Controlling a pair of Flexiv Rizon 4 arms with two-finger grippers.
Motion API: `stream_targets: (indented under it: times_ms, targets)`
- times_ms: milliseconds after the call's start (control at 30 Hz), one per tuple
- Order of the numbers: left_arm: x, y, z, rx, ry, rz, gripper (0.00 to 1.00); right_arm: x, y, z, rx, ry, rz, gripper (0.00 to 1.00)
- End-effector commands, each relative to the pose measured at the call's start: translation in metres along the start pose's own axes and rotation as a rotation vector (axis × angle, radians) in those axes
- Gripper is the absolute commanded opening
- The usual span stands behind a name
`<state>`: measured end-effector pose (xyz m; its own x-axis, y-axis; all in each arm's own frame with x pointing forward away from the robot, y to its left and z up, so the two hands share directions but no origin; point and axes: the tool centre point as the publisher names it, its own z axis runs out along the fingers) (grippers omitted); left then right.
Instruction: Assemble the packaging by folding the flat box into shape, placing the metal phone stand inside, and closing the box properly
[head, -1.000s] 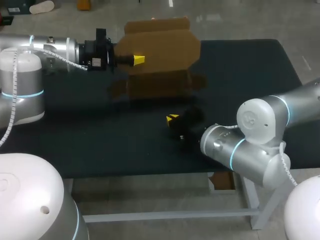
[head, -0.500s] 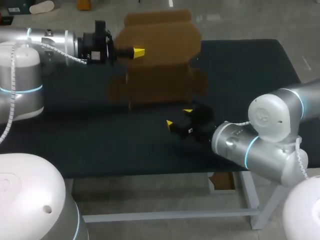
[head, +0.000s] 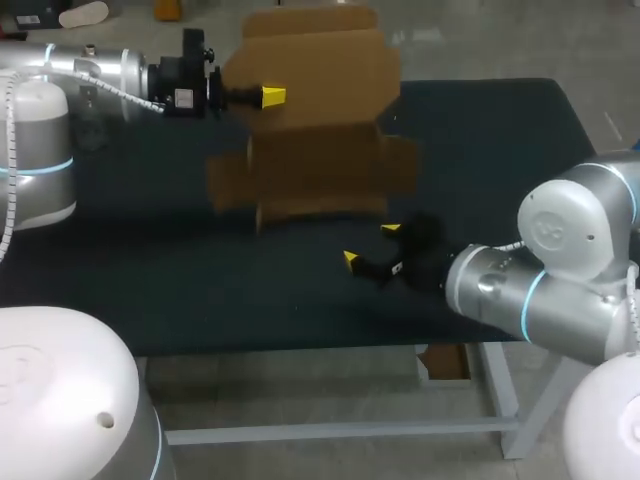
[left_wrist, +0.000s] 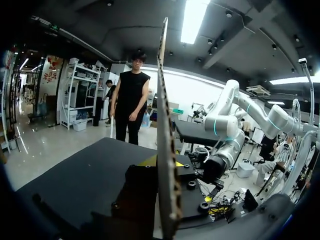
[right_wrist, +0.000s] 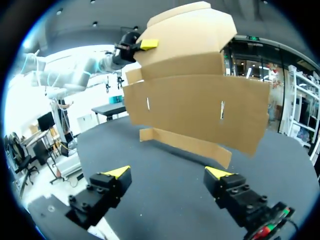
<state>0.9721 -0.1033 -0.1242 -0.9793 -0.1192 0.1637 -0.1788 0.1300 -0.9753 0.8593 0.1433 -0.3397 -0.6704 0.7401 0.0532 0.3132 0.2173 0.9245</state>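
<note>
Clamping flat brown cardboard box (head: 320, 150) upright in left tool (head: 270, 96) at counter's (head: 500, 130) far edge; holding right tool (head: 370, 245) wide open, empty.

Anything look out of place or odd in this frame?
The flat box hangs upright, unfolded, pinched at one upper edge by the left tool; the right tool sits open and empty before it. No phone stand shows on the table.

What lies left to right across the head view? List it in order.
left arm → left gripper → flat cardboard box → right arm. The right gripper sits in front of the box within its width, so it is left out.
</note>
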Motion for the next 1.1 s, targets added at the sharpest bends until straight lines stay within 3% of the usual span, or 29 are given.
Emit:
stream_targets:
  times_ms: [33,433,633,867,1100]
  targets:
    - [-0.002,0.001,-0.002,0.002,0.048,-0.043,0.00,0.002,-0.001,-0.020,0.006,0.012,-0.011,1.00]
    - [0.010,0.000,0.000,-0.002,0.117,-0.181,0.00,0.009,-0.006,-0.045,0.019,0.015,-0.059,1.00]
    - [0.016,0.005,0.005,-0.030,0.144,-0.190,0.00,0.013,-0.009,-0.051,0.011,0.030,-0.066,1.00]
    - [0.010,0.015,0.010,-0.043,0.153,-0.206,0.00,0.019,-0.011,-0.059,0.006,0.056,-0.077,1.00]
    - [0.002,0.012,0.008,-0.024,0.160,-0.217,0.00,0.021,-0.009,-0.071,0.003,0.065,-0.110,1.00]
